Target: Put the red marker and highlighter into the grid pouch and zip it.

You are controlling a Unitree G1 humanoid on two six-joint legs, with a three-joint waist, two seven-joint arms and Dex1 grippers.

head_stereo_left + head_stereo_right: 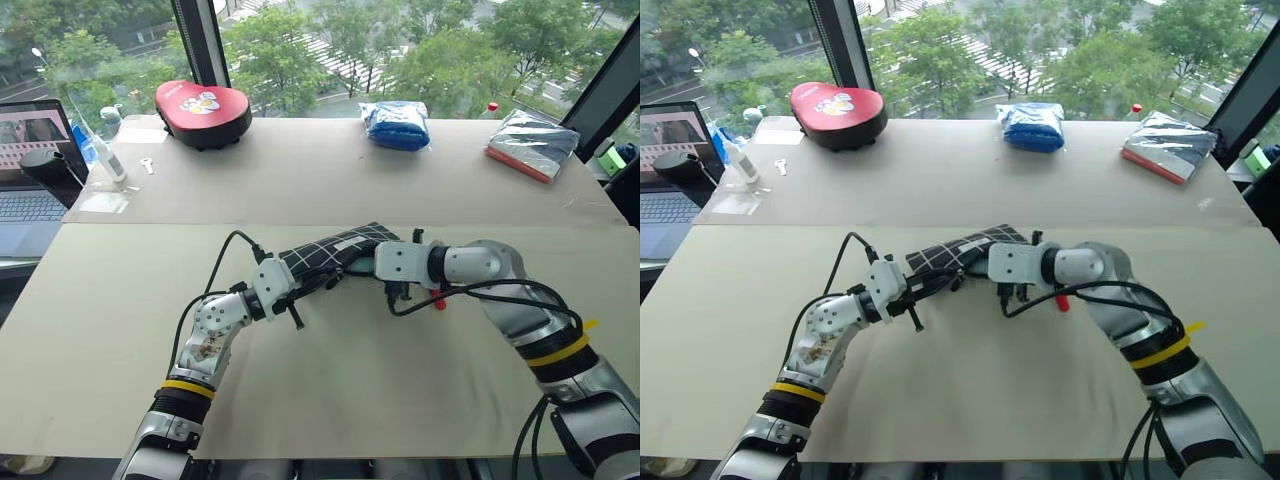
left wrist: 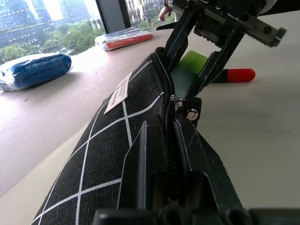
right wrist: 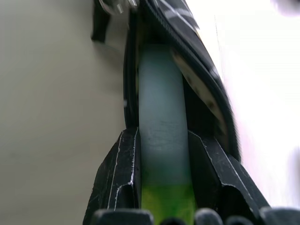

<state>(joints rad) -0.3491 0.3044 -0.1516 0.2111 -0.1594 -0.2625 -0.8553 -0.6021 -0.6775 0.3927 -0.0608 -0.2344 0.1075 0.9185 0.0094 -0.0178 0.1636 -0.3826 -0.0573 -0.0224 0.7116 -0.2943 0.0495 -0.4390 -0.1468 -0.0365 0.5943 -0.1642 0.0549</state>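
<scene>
**Highlighter entering the held-open grid pouch**

Largest first: a wide beige table (image 1: 330,380), with a seam across it just beyond both grippers. Behind that, floor-to-ceiling windows onto green trees and a street. Well beyond the grippers, along the far edge: a red oval case (image 1: 203,112) out to the left, a blue packet (image 1: 397,125) ahead, a grey and red packet (image 1: 532,145) far to the right. An open laptop (image 1: 30,170) at the far left, off the table's edge.

Between the two grippers, raised off the table: the grid pouch (image 1: 325,255), black with white lines and a small white label. Clamped shut on its near end by the left gripper (image 1: 290,290), fingers either side of the zipper seam. Probably held so to keep the mouth steady, lifted and facing the other arm.

At the pouch's open end, the right gripper (image 1: 385,268), angled down and towards the left one. Closed on the highlighter (image 3: 161,136), lime-green body between the fingers, pale cap forward and already between the pouch's lips. Judged as mid-insertion, not yet released.

Just behind the right gripper, flat on the table: the red marker (image 1: 438,299), red end showing, touching neither gripper and still outside the pouch. Zipper open, pull tab (image 2: 187,110) beside the mouth.
</scene>
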